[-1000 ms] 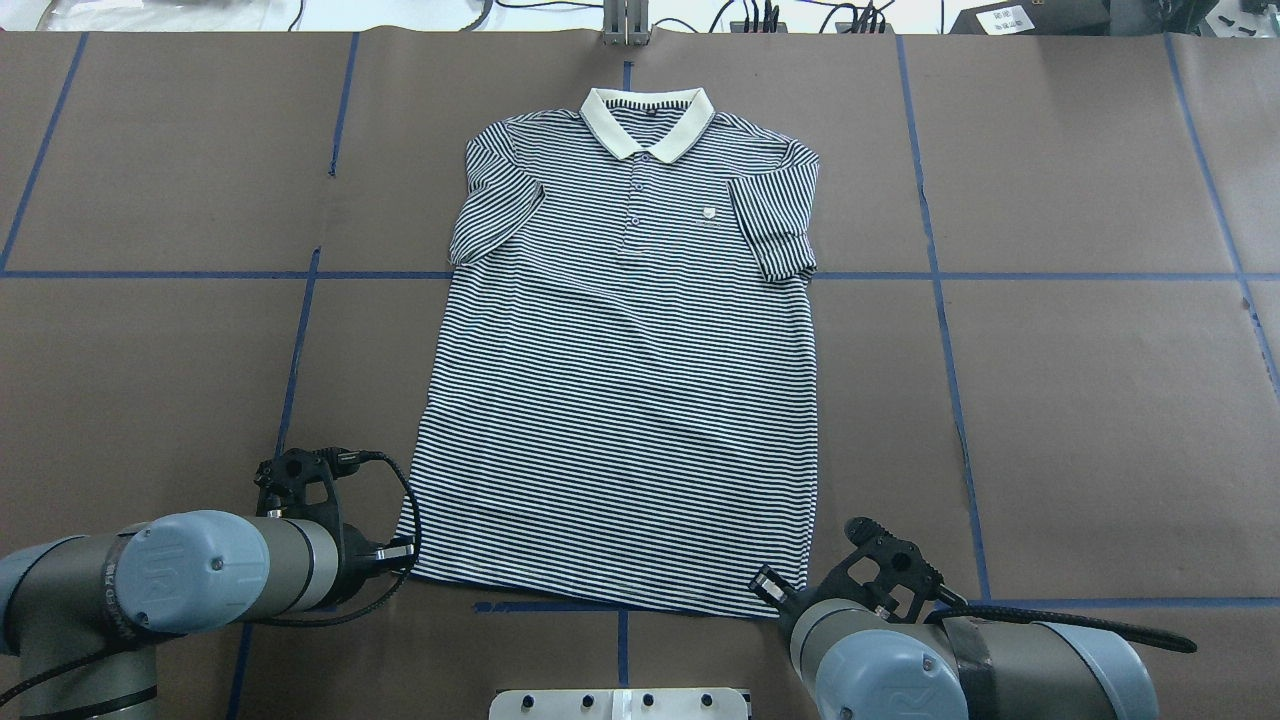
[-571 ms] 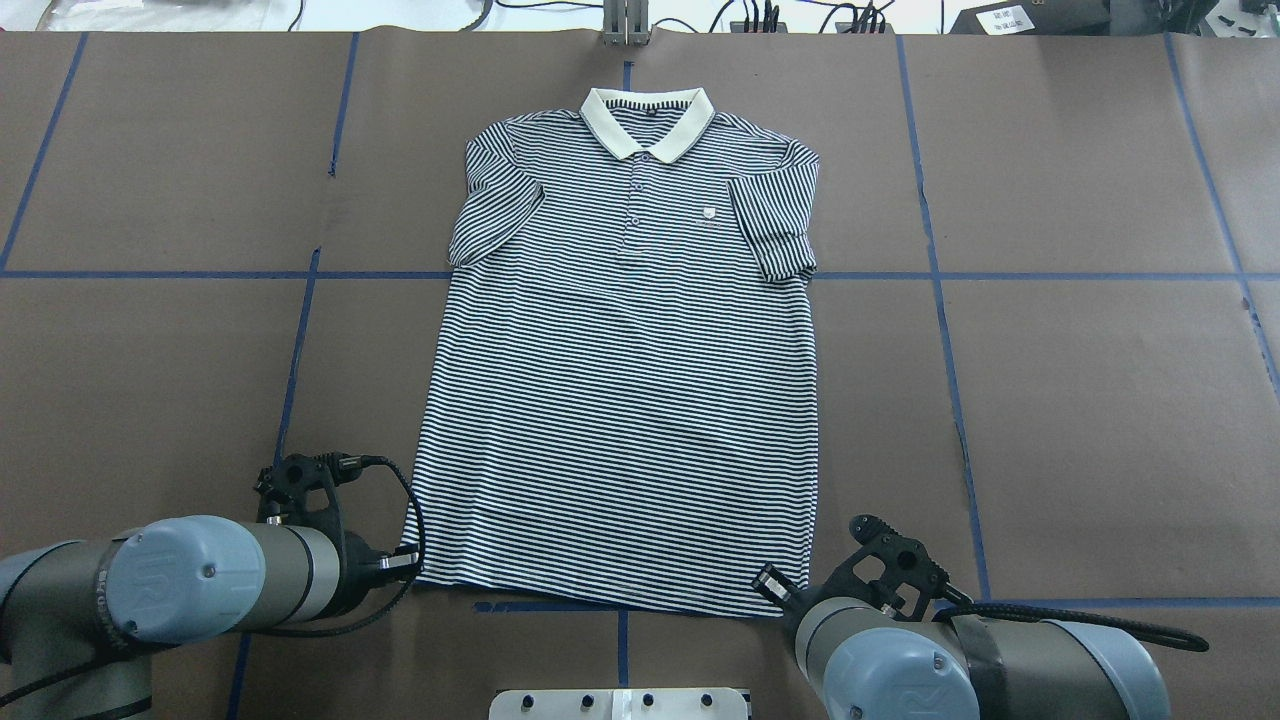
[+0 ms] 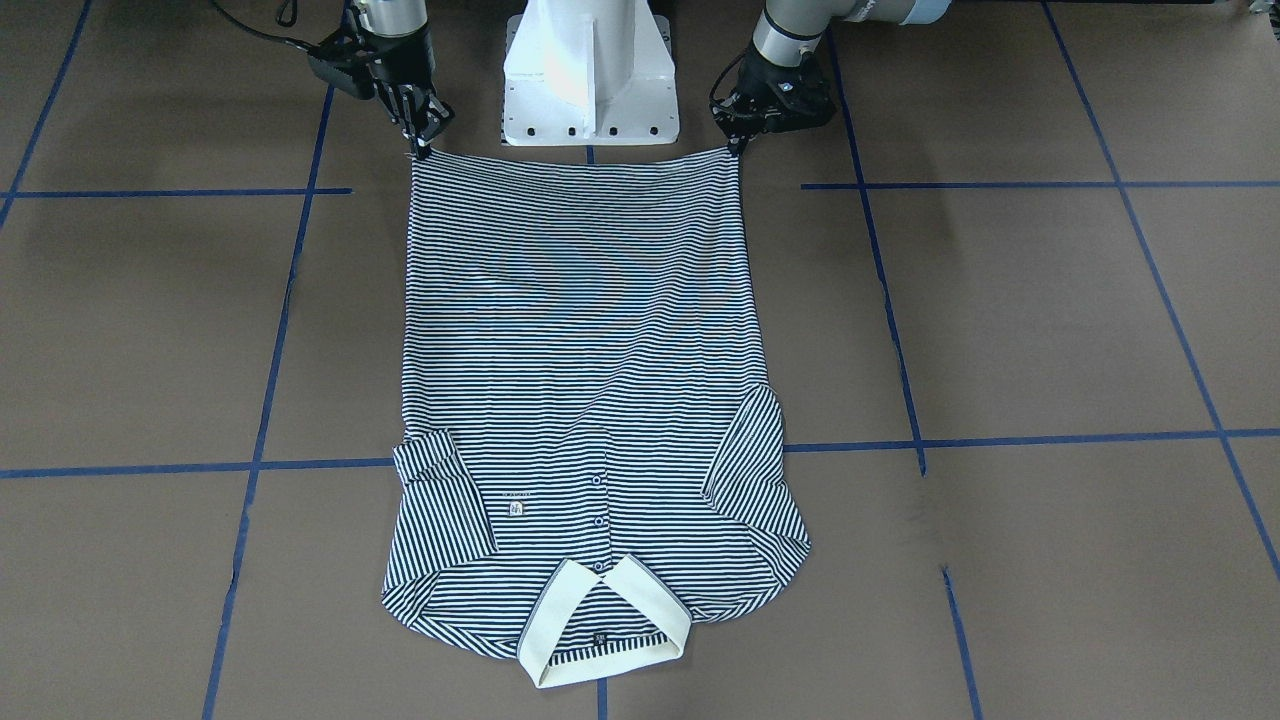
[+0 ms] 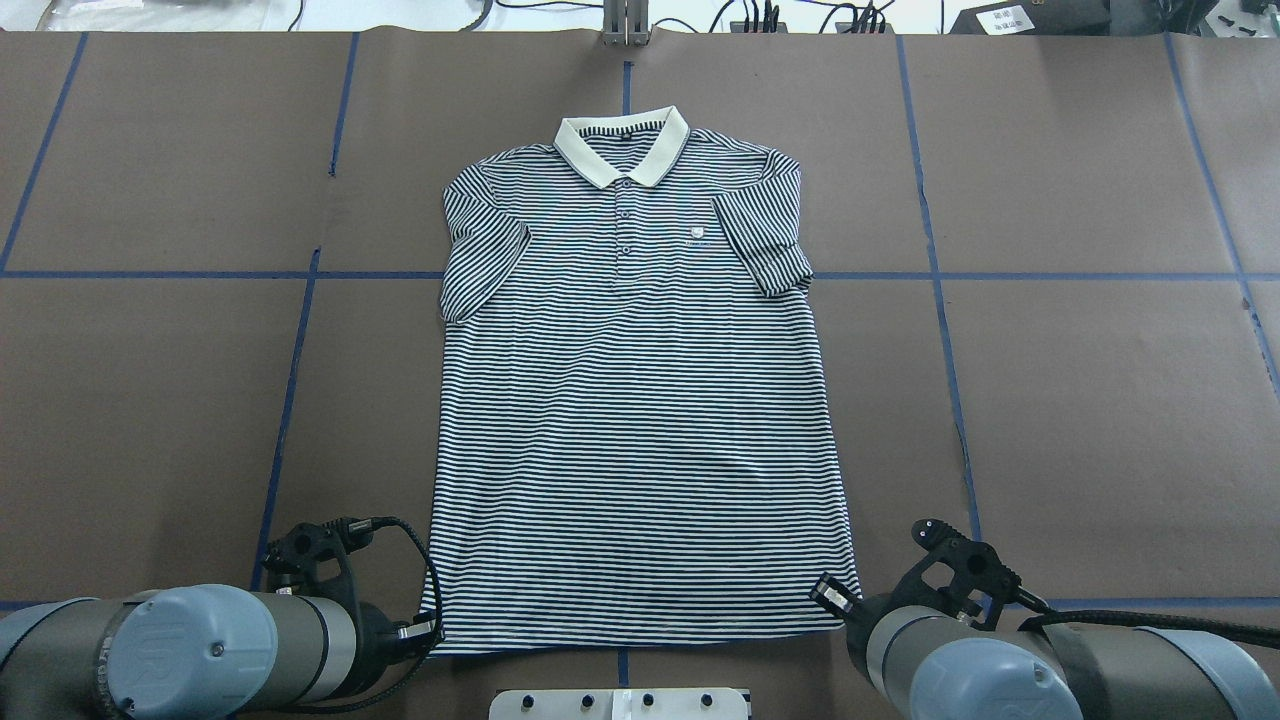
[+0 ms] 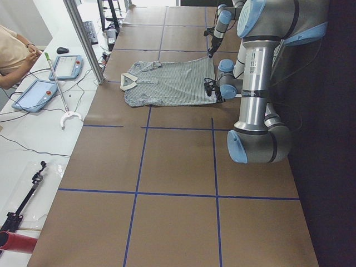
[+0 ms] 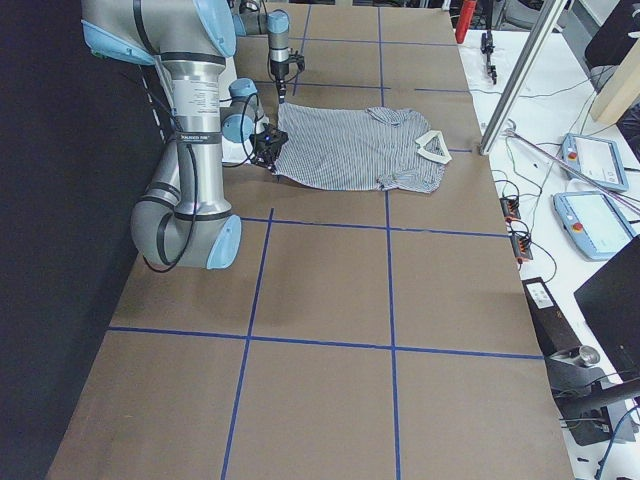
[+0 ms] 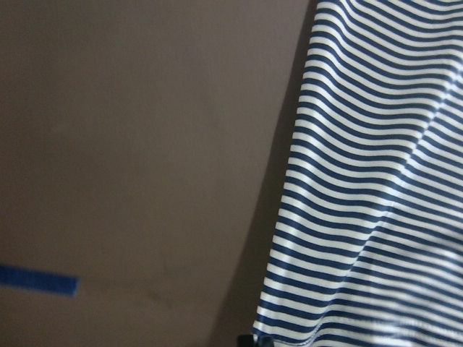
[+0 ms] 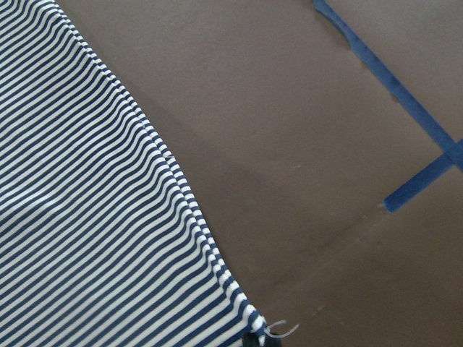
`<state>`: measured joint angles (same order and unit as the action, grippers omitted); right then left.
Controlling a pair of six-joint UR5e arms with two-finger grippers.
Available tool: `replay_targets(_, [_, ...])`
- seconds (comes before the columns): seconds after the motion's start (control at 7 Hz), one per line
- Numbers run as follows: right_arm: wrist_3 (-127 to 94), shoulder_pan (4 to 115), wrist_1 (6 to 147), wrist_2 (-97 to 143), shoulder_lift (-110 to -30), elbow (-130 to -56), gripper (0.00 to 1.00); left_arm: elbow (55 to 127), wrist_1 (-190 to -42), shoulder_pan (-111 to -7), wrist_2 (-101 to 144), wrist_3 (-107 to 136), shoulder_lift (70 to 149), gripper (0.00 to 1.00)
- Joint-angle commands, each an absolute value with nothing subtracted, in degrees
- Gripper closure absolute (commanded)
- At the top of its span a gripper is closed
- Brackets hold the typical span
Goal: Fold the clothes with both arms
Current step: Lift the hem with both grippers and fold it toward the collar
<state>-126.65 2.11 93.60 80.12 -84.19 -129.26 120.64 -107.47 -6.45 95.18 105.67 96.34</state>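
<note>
Polo shirt (image 4: pixel 640 400) laid flat, face up, on tabletop (image 4: pixel 1100 400), collar (image 4: pixel 622 148) on far side. Left fingers (image 3: pixel 738 140) and right fingers (image 3: pixel 418 135) pinched shut on opposite hem corners, hem taut between. Probable step in hand: hem grasp, fold not started. Next: raise both corners evenly, carry toward collar

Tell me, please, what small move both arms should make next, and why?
Probably lift both hem corners together and carry them toward the collar: the left fingers and right fingers each pinch a hem corner, and the polo shirt lies flat, unfolded.
</note>
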Motion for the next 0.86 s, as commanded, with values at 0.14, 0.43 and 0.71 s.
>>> replay_targets(0.14, [-123.2, 2.4, 93.3, 80.3, -85.5, -130.9, 1.0, 119.8, -104.6, -5.4, 94.7, 109.3, 97.5, 1.0])
replay_targets(0.43, [-117.4, 6.0, 93.1, 81.1, -84.3, -130.4, 1.0, 119.8, -103.0, -9.5, 93.7, 108.0, 100.4, 1.0])
replay_targets(0.71, [-111.8, 13.4, 92.9, 87.9, -84.3, -130.3, 1.0, 119.7, -92.9, -16.6, 93.8, 99.3, 110.3, 1.0])
